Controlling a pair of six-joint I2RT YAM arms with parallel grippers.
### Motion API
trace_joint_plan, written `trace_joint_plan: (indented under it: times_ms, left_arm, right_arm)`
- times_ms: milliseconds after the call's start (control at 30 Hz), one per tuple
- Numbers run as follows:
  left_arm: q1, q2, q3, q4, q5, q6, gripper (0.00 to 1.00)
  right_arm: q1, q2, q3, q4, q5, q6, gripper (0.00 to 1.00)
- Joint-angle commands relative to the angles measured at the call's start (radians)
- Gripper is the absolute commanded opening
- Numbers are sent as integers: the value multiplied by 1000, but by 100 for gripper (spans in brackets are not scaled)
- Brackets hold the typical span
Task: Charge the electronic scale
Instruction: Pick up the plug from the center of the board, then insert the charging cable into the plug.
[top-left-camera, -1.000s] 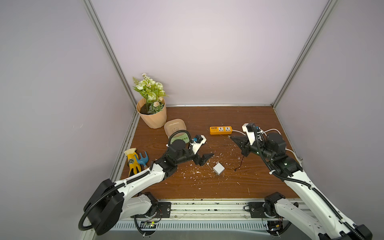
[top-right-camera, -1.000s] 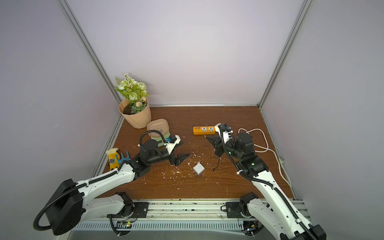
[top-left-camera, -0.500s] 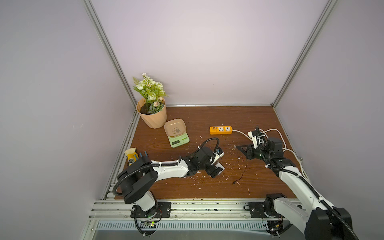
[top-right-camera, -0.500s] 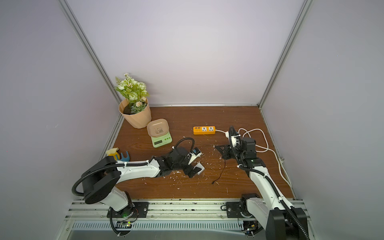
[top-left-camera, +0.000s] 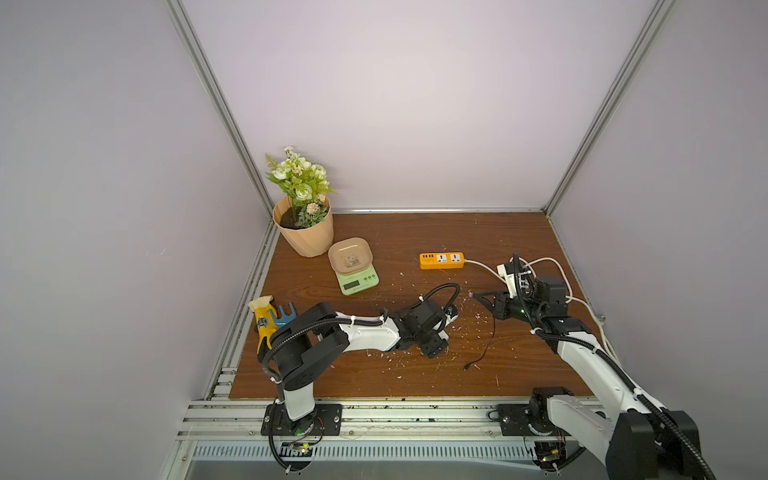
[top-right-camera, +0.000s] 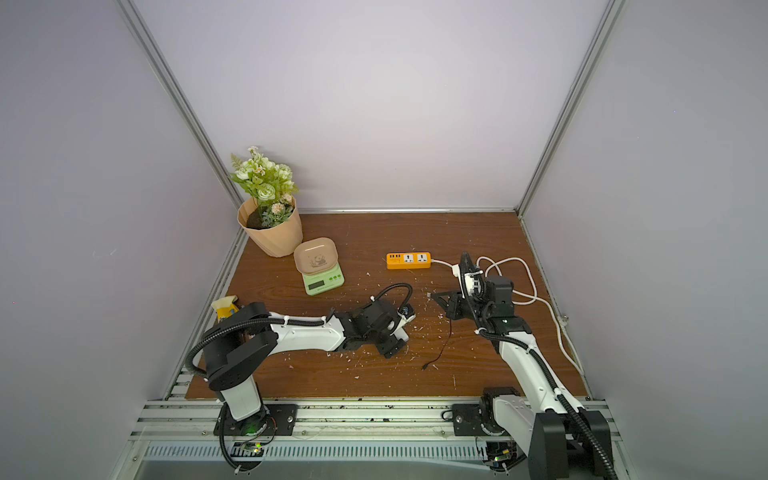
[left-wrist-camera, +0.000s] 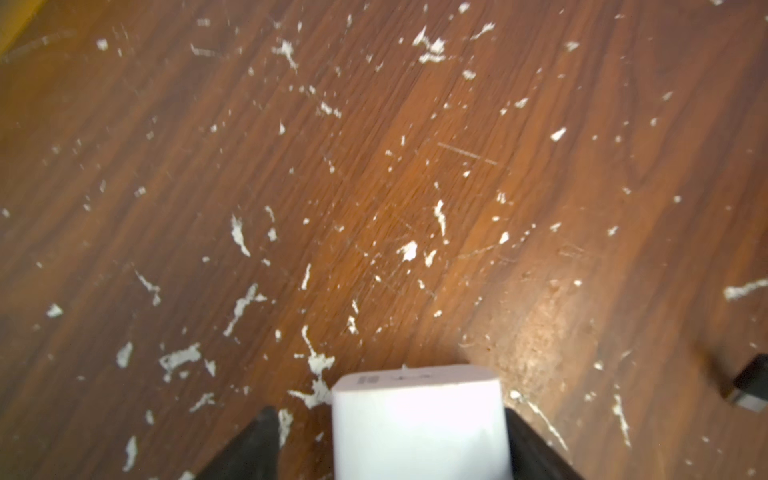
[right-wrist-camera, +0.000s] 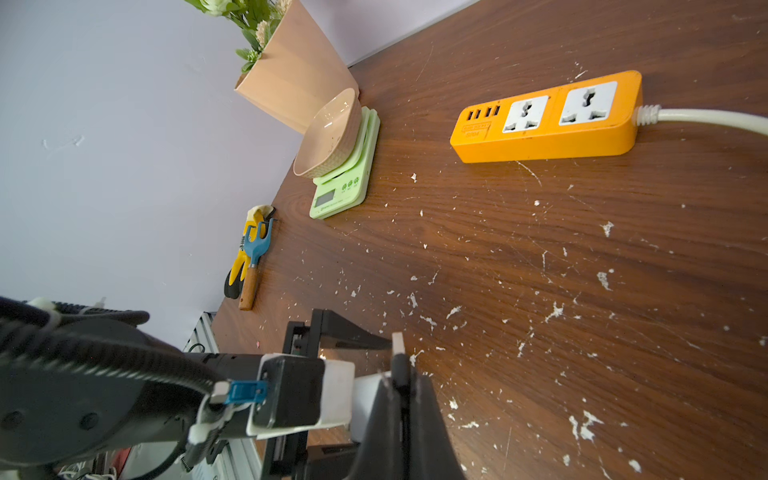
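The brown wooden tabletop (top-left-camera: 415, 232) is walled on three sides, with an aluminium rail along its near edge. The left gripper (top-left-camera: 446, 332) sits low over the middle of the board, jaws apart around one small white cube charger (left-wrist-camera: 419, 428). In the left wrist view one finger (left-wrist-camera: 532, 449) lies against the cube and a gap shows at the other.

The right gripper (top-left-camera: 478, 296), near it on the right-wall side, is clamped on one thin black cable (right-wrist-camera: 400, 361), whose loose end lies on the board nearer the rail.

One light-green electronic scale (top-left-camera: 359, 282) with a beige panda tray sits well beyond the left gripper, toward the back-left corner, beside one beige flower pot (top-left-camera: 307, 237). One orange power strip (top-left-camera: 441, 260) lies beyond the right gripper, with bare, white-flecked board between them. Two hand tools, a yellow tool (top-left-camera: 262, 324) and a blue fork (top-left-camera: 284, 313), lie along the left wall.
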Motion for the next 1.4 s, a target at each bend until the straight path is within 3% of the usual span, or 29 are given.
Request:
trace_joint_plan:
  times_ms: [0,233,400,500,600,867,1367]
  left_arm:
    - [-12,-4,18,-37,-53,21,64]
    - [31,-151,-62,106,-40,129,41]
    - [125,-358,-195,349,39,235,40]
    - [166,-441,-271,487,74,357,33]
    - [187,-496,-336,590,107,504,32]
    - [251,-542,-383,704,156,701,32]
    - [263,-538,-344,736,259,707,32]
  right_arm:
    - [-2,-12,19,21,-31,40,0]
    - [45,21,66,1,-110,51,0]
    - [148,38,131,-8,-130,25,0]
    - [186,56,176,4,-163,17,0]
    - [235,87,240,-20,-165,-6,0]
    - [293,158,379,-80,-188,-55,0]
    - [329,258,493,-166,-197,-140,0]
